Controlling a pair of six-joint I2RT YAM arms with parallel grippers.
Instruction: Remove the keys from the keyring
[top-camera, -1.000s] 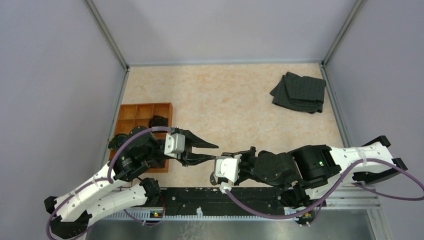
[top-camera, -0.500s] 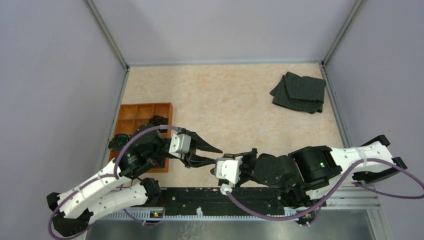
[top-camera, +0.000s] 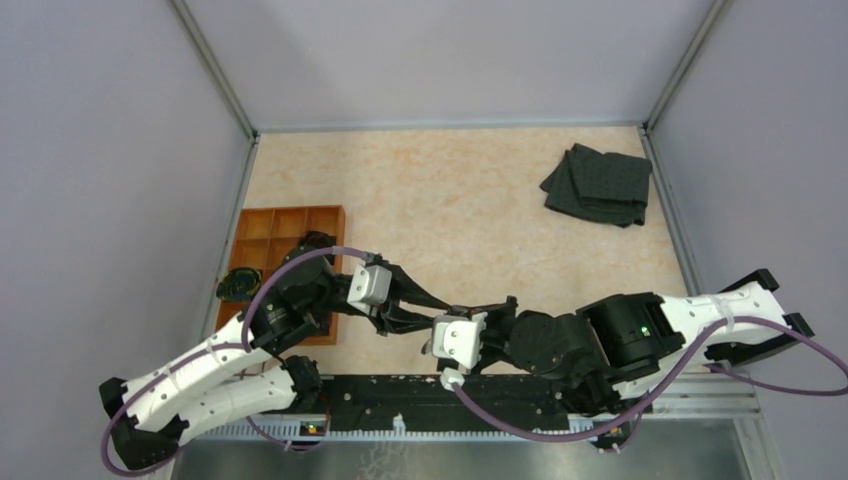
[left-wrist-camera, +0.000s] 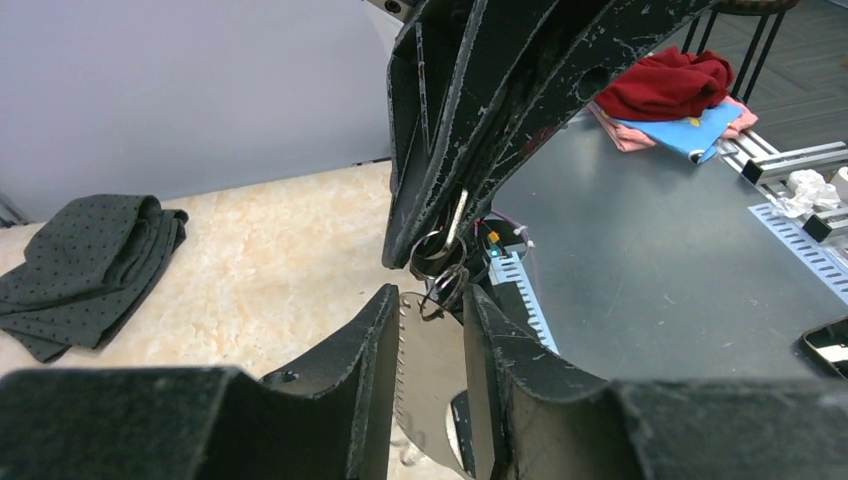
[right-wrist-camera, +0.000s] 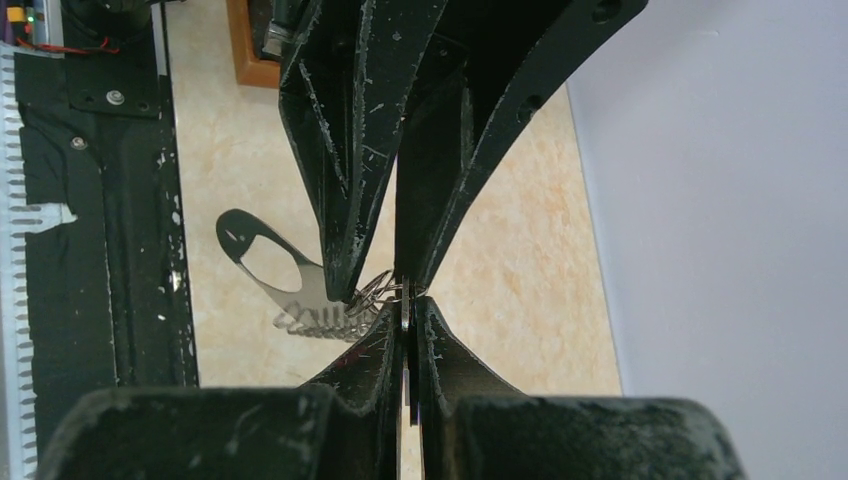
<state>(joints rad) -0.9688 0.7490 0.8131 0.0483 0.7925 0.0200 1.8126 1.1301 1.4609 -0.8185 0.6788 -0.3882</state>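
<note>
Your tray (top-camera: 290, 211) sits at the table's left edge, split into compartments. A black lump (top-camera: 316, 243) lies in a far right-hand compartment and a dark coiled thing (top-camera: 240, 283) in a left-hand one. The left arm covers the near compartments, so you cannot see into them.

The key (right-wrist-camera: 312, 316) hangs where the two grippers meet, near the front of the table. From the right wrist its long axis runs on a slant. The end with the oval hole points out toward the black rail (right-wrist-camera: 100, 250), and the toothed end reaches the keyring (right-wrist-camera: 376, 286), a small bunch of wire loops at the fingertips. From the left wrist the blade runs up and down the picture, flat face toward you, teeth on its left edge.

Your right gripper (right-wrist-camera: 405, 303) has its fingers pressed together on a thin metal edge at the keyring. Your left gripper (left-wrist-camera: 430, 300) has a narrow gap between its fingers with the blade showing in it; you cannot tell whether the pads press it.

From above you see only that the tips meet, since key and keyring are too small to make out there. That view places the folded cloth (top-camera: 598, 186) at the far right. Only the left wrist shows the red and blue fabric (left-wrist-camera: 665, 85) beyond the table.
</note>
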